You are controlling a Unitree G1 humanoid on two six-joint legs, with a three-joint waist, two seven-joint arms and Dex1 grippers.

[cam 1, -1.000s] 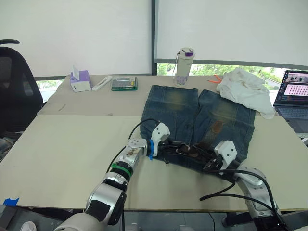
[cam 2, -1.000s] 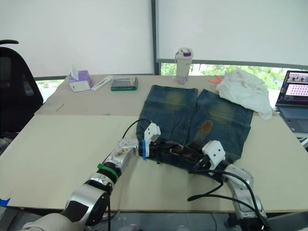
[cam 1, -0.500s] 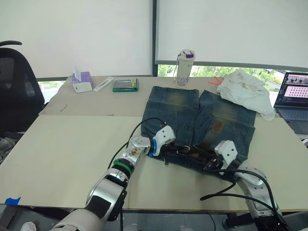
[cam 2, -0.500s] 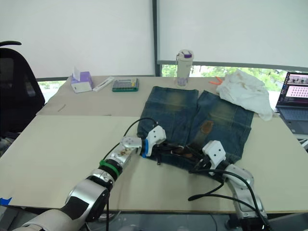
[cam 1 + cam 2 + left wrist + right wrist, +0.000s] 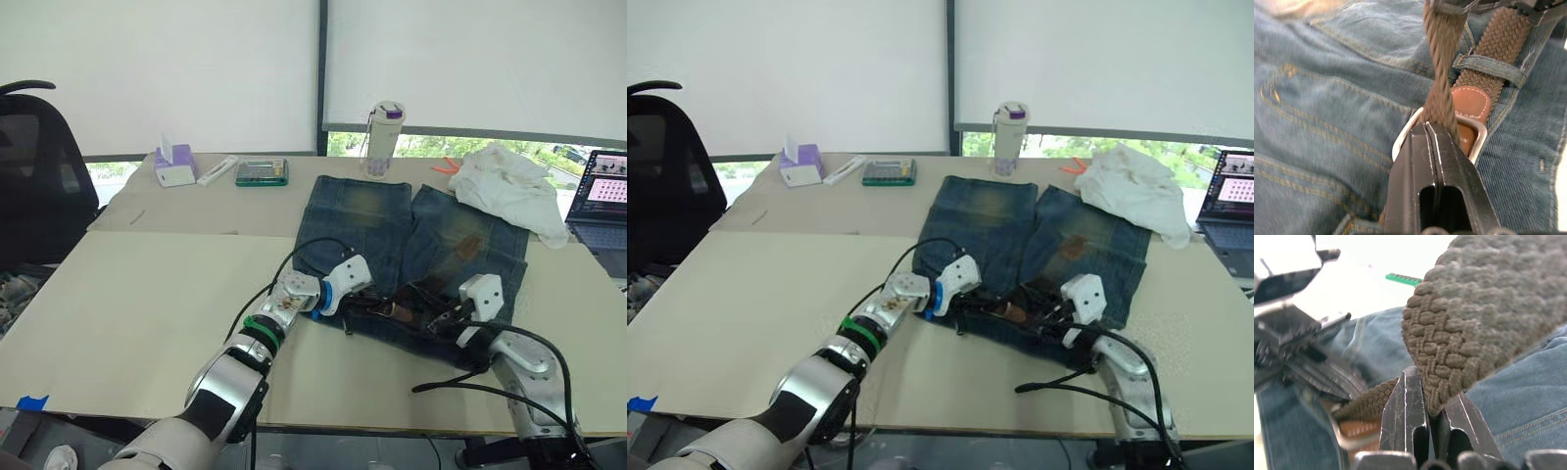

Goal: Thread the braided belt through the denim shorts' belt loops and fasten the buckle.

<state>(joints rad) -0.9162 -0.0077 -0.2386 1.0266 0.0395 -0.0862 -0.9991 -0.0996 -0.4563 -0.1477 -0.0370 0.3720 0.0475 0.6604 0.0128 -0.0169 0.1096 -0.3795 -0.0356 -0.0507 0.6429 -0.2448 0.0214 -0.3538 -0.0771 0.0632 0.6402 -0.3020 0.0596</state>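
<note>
Both grippers are clamped on the belt (image 5: 1442, 73) at the shorts' (image 5: 392, 220) waistband: left (image 5: 1431, 128) pins it at the buckle (image 5: 1476, 134), your right (image 5: 1431, 404) holds the tail taut for fastening.

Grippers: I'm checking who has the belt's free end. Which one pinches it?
The right gripper: its jaws clamp the braided belt short of its tip. The left gripper is shut at the buckle.

The shorts (image 5: 416, 245) lie flat on the table (image 5: 137, 304), waistband nearest the robot. Behind them stands a bottle (image 5: 382, 137); right of that lies a cloth (image 5: 509, 186), left a calculator (image 5: 262, 172) and tissue box (image 5: 174, 168).
</note>
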